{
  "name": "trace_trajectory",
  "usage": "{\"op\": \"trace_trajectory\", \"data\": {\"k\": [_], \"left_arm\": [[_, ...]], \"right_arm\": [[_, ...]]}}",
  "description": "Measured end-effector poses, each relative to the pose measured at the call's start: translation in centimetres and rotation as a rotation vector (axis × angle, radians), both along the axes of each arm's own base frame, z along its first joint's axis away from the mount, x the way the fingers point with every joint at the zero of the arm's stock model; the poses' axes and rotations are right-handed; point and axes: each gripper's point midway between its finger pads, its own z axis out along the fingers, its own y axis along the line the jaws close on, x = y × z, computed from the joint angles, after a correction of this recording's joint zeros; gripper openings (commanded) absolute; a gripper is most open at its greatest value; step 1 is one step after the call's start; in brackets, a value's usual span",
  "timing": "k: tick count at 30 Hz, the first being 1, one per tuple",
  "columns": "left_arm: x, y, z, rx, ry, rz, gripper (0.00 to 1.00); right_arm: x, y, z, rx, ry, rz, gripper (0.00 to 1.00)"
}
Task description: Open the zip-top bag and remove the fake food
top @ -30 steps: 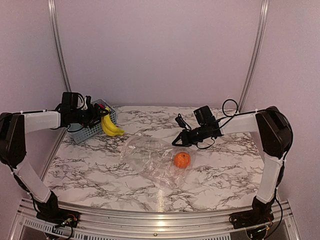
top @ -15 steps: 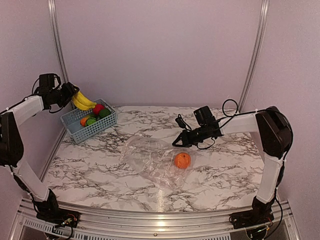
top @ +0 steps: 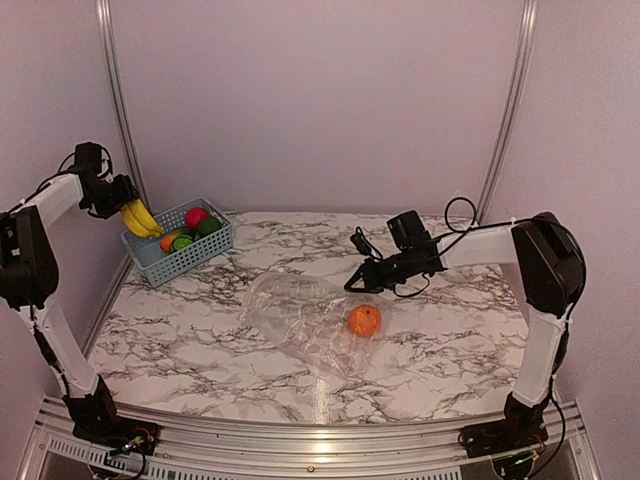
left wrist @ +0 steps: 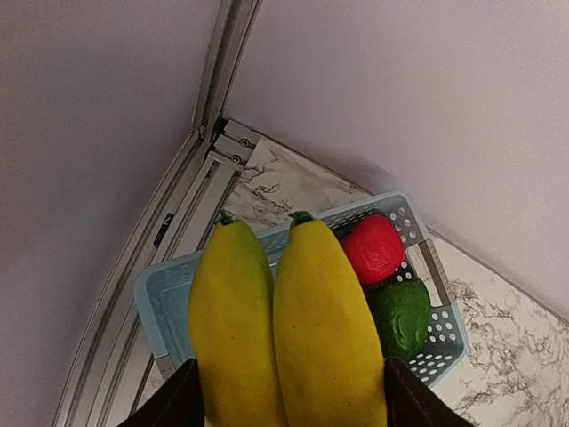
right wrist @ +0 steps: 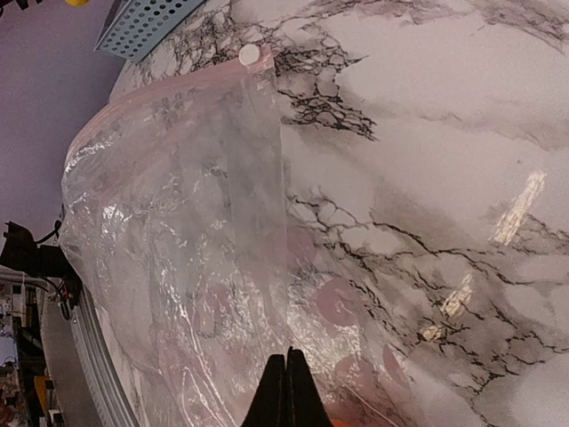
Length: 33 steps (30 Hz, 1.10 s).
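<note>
From the top view, the left tool (top: 128, 208) is raised over the left corner, closed around the bananas (top: 138, 218) above the blue basket (top: 190, 258). The zip-top bag (top: 295, 315) lies flat in the middle of the worktop (top: 450, 340). The orange (top: 364, 320) is at its right end, apparently under the film. The right tool (top: 358, 284) hovers low at the bag's far right edge.

In the left wrist view, the bananas (left wrist: 284, 329) fill the space between the two fingers (left wrist: 173, 400), which press on their sides. They look hard, glossy and light, so I judge they can slip if the grip is loose. Below them the basket (left wrist: 164, 302) holds a red fruit (left wrist: 373, 249) and a green piece (left wrist: 402, 316).

In the right wrist view, the right tool (right wrist: 286, 387) is fully shut, its tips over the bag (right wrist: 169, 231). I cannot tell if any film is caught between them. The plastic is thin, wrinkled and soft, and it will fold and slide on the smooth marble. The zip strip (right wrist: 258, 160) along the edge looks stiffer, so I think it is the better place to take hold.
</note>
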Motion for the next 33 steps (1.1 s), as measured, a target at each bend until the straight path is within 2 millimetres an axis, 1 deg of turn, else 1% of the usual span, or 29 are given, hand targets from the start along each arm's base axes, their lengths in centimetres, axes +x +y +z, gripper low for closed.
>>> {"op": "trace_trajectory", "data": {"k": [5, 8, 11, 14, 16, 19, 22, 23, 26, 30, 33], "left_arm": [[0.6, -0.4, -3.0, 0.004, 0.08, -0.06, 0.42], [0.8, -0.6, -5.4, -0.005, 0.132, -0.087, 0.43], [0.9, -0.7, -7.6, -0.013, 0.178, -0.101, 0.46], [0.9, -0.8, -9.5, -0.024, 0.221, -0.112, 0.55], [0.9, -0.9, -10.2, -0.026, 0.236, -0.12, 0.61], [0.9, -1.1, -10.4, -0.026, 0.244, -0.129, 0.71], [1.1, -1.2, -9.8, -0.022, 0.236, -0.133, 0.8], [1.2, -1.2, -9.6, -0.023, 0.232, -0.132, 0.82], [1.6, -1.2, -8.7, -0.02, 0.215, -0.134, 0.89], [1.5, -1.2, -8.7, -0.023, 0.216, -0.136, 0.89], [1.5, -1.8, -8.4, -0.029, 0.21, -0.151, 0.87]], "right_arm": [[0.3, 0.2, 0.5, 0.005, -0.008, 0.0, 0.0], [0.6, 0.3, 0.5, 0.006, -0.011, 0.0, 0.0], [0.7, 0.4, 0.5, 0.004, -0.007, 0.0, 0.14], [0.9, 0.5, 0.8, 0.006, -0.007, -0.001, 0.29], [1.2, 0.6, 1.2, 0.009, -0.017, 0.001, 0.34], [1.6, 0.9, 1.9, 0.015, -0.029, 0.0, 0.43], [2.3, 1.0, 2.9, 0.029, -0.048, -0.007, 0.47], [2.6, 1.0, 3.2, 0.032, -0.053, -0.011, 0.5], [3.3, 0.5, 3.5, 0.034, -0.057, -0.032, 0.53], [3.9, -0.8, 3.9, 0.023, -0.053, -0.068, 0.55], [3.9, -1.8, 5.3, 0.027, -0.065, -0.092, 0.56]]}}
